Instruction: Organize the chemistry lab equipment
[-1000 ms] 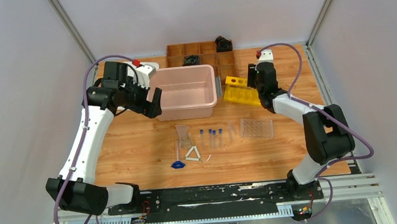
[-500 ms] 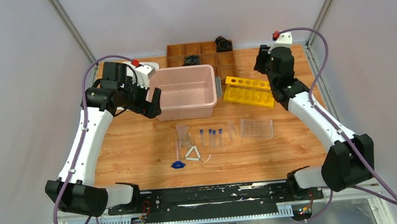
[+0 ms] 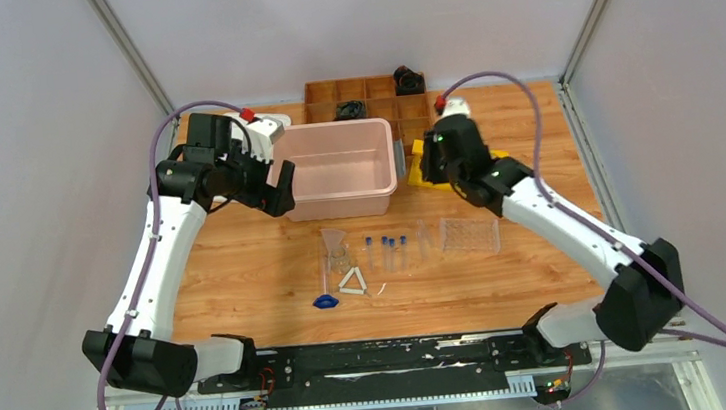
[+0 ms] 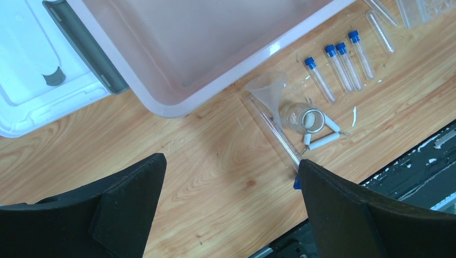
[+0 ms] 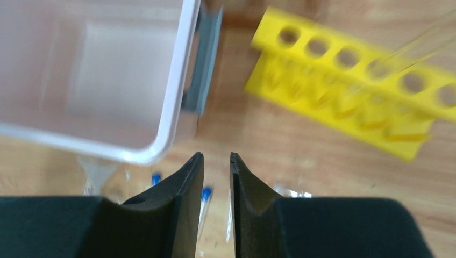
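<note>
Several small clear blue-capped tubes [image 3: 388,248] lie in the middle of the table, with a clear glass funnel [image 3: 332,240], a small white triangle [image 3: 351,281] and a tiny blue piece [image 3: 325,301] to their left. A clear tube rack [image 3: 469,235] lies to their right. My left gripper [image 3: 279,188] is open and empty by the pink bin's near left corner. Its wrist view shows the tubes [image 4: 339,62], funnel [image 4: 267,92] and triangle [image 4: 320,131]. My right gripper [image 3: 436,170] hovers between bin and yellow rack. Its jaws [image 5: 216,156] stand narrowly apart and empty.
A pink bin [image 3: 344,207] stands at the back centre, its white lid [image 3: 271,128] to its left. A yellow tube rack [image 5: 344,91] with one clear tube [image 5: 425,43] leaning in it stands to the bin's right. A brown wooden tray [image 3: 368,89] lies behind.
My right arm lifted off the yellow rack, swung back and right, then came left to the gap between bin and rack. The left arm has not moved.
</note>
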{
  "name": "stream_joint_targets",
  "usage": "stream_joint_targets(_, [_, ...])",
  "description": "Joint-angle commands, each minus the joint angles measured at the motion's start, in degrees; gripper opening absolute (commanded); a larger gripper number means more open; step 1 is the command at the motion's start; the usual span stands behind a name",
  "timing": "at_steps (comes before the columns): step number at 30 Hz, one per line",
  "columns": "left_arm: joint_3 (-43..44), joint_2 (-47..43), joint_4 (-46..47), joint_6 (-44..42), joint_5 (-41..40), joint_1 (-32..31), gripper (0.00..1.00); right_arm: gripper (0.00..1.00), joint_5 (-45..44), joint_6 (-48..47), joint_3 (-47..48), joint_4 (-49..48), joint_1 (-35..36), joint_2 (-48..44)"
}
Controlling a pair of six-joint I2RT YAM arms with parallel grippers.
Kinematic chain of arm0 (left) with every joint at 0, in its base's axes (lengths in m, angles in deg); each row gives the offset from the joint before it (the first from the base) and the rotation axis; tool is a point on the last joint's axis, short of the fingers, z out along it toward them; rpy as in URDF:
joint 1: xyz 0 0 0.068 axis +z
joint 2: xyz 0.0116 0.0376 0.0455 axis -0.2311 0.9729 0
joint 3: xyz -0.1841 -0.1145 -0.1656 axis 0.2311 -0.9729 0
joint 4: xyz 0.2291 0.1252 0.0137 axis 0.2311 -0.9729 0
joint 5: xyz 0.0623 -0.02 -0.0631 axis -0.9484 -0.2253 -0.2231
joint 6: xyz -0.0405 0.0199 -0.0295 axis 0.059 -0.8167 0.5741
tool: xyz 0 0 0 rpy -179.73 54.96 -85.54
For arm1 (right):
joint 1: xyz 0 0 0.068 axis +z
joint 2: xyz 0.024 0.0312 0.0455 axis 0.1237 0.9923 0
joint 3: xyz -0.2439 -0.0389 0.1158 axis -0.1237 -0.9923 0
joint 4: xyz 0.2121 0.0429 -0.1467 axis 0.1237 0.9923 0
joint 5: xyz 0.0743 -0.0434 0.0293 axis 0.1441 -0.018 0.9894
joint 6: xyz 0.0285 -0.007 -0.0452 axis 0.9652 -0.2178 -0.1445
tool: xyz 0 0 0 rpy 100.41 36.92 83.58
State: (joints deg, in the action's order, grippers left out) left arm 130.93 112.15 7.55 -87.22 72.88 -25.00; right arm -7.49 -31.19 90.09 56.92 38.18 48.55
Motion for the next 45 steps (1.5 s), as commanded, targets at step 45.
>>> stream_joint_targets(45, [2.4, -2.8, 0.0, 1.1, 2.9, 0.1, 1.0, 0.2, 2.7, 8.3, -7.8, 2.0, 3.4, 27.2])
